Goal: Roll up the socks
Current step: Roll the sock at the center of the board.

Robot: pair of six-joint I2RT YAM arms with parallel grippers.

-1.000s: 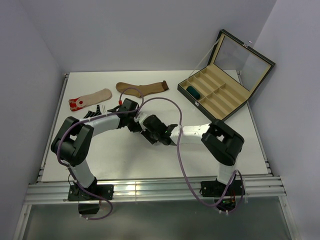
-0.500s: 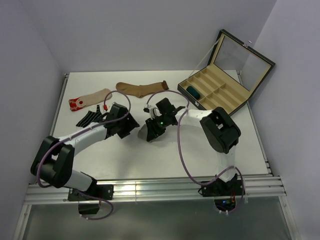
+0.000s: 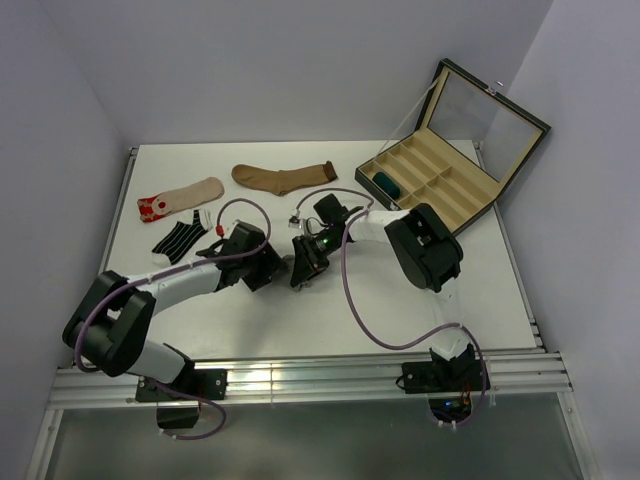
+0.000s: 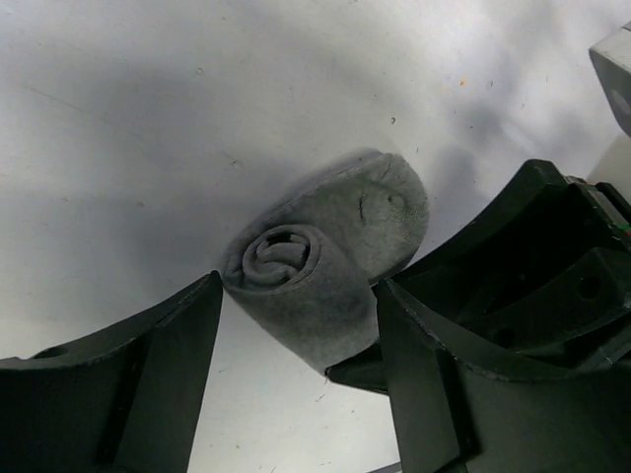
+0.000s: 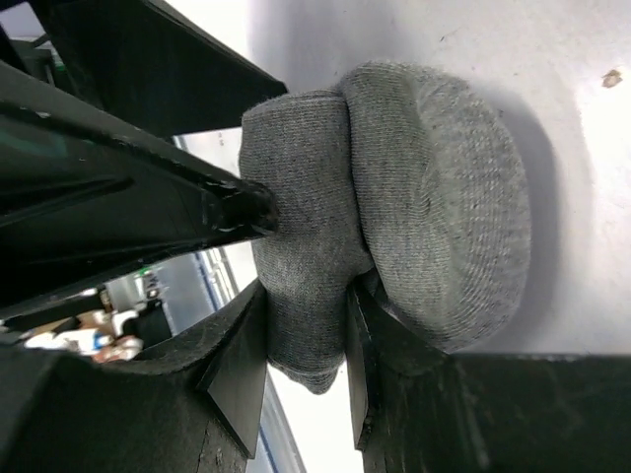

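Evidently, mid-frame, right gripper pinches the rolled grey sock to keep it wound; left gripper straddles it, spread.

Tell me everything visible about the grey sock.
The grey sock is soft, fine-ribbed knit, wound into a tight roll lying on the white table, spiral end showing, rounded toe loose beside it. The right gripper pinches one end of the roll; the left gripper straddles it.
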